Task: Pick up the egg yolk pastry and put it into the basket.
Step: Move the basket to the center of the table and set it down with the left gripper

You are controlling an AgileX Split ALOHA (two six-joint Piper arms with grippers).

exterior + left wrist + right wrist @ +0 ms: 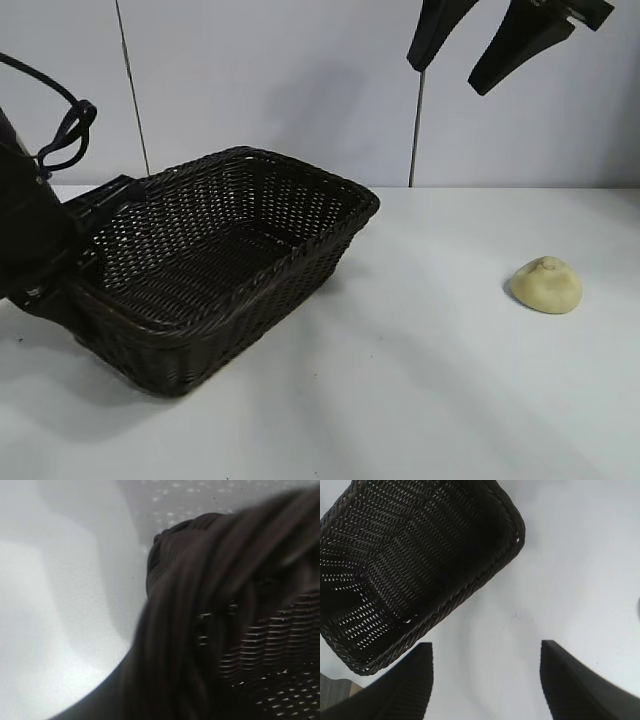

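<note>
The egg yolk pastry (546, 284), a small pale yellow dome, sits on the white table at the right, well apart from the basket. The basket (300, 165) is dark brown wicker, empty, and stands left of centre. My right gripper (447, 78) hangs high above the table between basket and pastry, open and empty. In the right wrist view the right gripper (486, 645) shows its fingers wide apart over bare table, with the basket (470, 587) beyond; the pastry is out of that view. My left gripper grips the rim at the basket's left end. The basket's braided rim (200, 580) fills the left wrist view.
The white table (420, 380) runs from the basket to the pastry and on to the front edge. A pale wall with vertical seams (418, 130) stands behind. A black cable loop (65, 135) hangs off the left arm.
</note>
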